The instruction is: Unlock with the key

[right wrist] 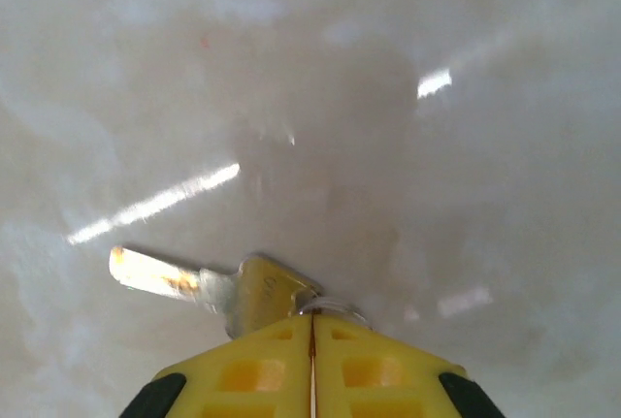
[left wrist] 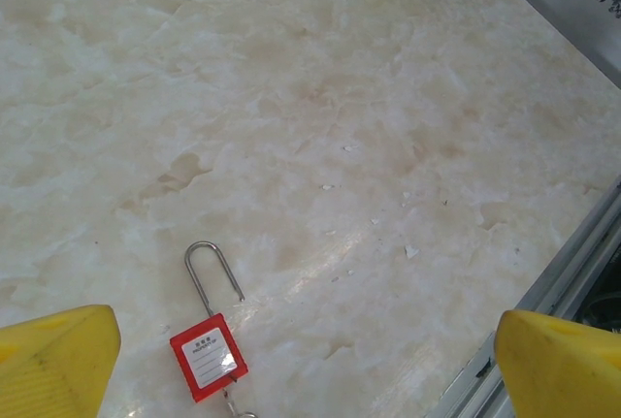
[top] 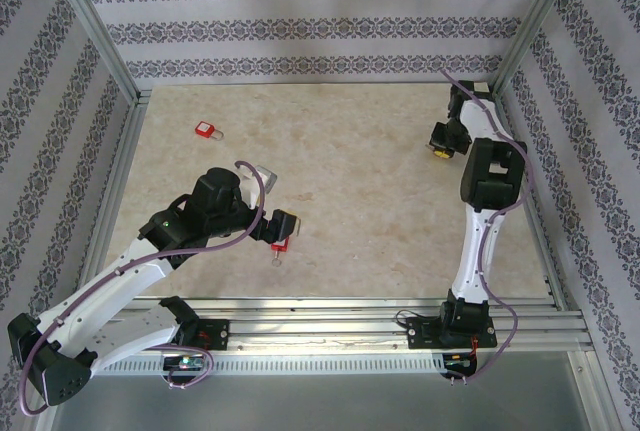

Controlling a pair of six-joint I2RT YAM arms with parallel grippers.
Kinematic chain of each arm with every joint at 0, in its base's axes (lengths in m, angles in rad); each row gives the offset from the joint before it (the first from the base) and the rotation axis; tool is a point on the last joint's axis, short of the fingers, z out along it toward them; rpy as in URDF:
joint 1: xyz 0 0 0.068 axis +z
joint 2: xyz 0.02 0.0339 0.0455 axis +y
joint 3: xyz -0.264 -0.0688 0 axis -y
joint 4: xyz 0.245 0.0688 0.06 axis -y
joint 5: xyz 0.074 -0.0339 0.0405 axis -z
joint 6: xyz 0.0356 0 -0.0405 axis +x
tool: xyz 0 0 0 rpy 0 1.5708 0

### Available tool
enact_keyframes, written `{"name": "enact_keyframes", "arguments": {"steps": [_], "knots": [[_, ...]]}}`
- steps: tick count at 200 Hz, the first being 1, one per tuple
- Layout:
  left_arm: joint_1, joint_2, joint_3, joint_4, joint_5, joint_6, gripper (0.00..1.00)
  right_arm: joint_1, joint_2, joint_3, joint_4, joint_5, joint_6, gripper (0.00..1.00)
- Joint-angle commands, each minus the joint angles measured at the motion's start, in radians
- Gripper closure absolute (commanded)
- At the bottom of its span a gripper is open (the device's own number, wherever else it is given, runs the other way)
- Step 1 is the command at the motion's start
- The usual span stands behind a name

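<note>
— Right pincer of mine is clamped on the key, bottom centre of the frame.
— And your left?
— Left pincer spread wide; the padlock lies lower left.

Our left arm at lower left and right arm at right are white with black joints. Purple cables loop alongside, and the fingers are ribbed yellow.

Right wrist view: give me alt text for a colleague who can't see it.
The yellow right tool is shut on the ring of a silver key, whose blade points left over a pale marbled tabletop streaked with glare.
</note>
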Motion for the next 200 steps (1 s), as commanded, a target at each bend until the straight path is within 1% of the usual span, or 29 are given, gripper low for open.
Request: {"name": "enact_keyframes", "arguments": {"steps": [1,22,33,47,72,86,96,114,141,155,160,166,172,182,200], "knots": [[-0.008,-0.003,-0.011,0.019,0.029,-0.005,0.03,-0.003,-0.064,-0.094,0.027,-0.029,0.075,0.94],[-0.008,0.004,-0.019,0.042,0.041,-0.011,0.03,0.005,-0.127,-0.185,0.073,-0.064,0.116,0.97],[-0.008,0.004,-0.027,0.057,0.048,-0.016,0.03,0.013,-0.156,-0.220,0.093,-0.061,0.128,0.98],[-0.008,0.002,-0.035,0.071,0.052,-0.020,0.04,0.016,-0.178,-0.245,0.101,-0.052,0.136,1.00],[-0.009,-0.005,-0.053,0.095,0.064,-0.038,0.04,0.022,-0.214,-0.269,0.101,-0.056,0.138,1.00],[-0.008,-0.008,-0.078,0.143,0.071,-0.088,0.05,0.035,-0.261,-0.305,0.117,-0.055,0.137,1.00],[-0.009,-0.005,-0.095,0.198,0.099,-0.134,0.05,0.045,-0.300,-0.334,0.136,-0.058,0.136,1.00],[-0.008,0.013,-0.123,0.316,0.125,-0.254,0.04,0.063,-0.369,-0.381,0.151,-0.081,0.139,1.00],[-0.008,0.087,-0.130,0.473,0.215,-0.378,0.05,0.079,-0.446,-0.426,0.147,-0.045,0.128,1.00],[-0.008,0.100,-0.122,0.486,0.219,-0.396,0.06,0.065,-0.438,-0.418,0.118,0.000,0.116,0.79],[-0.008,0.095,-0.119,0.479,0.210,-0.394,0.06,0.057,-0.429,-0.413,0.108,0.010,0.109,0.68],[-0.008,0.088,-0.115,0.463,0.197,-0.386,0.06,0.050,-0.417,-0.410,0.102,0.018,0.100,0.61],[-0.009,0.076,-0.113,0.445,0.185,-0.376,0.05,0.045,-0.404,-0.410,0.101,0.022,0.093,0.57],[-0.008,0.052,-0.113,0.421,0.170,-0.356,0.03,0.038,-0.381,-0.413,0.108,0.014,0.079,0.55],[-0.008,0.009,-0.115,0.375,0.153,-0.328,0.01,0.026,-0.333,-0.409,0.120,0.011,0.074,0.54]]}}
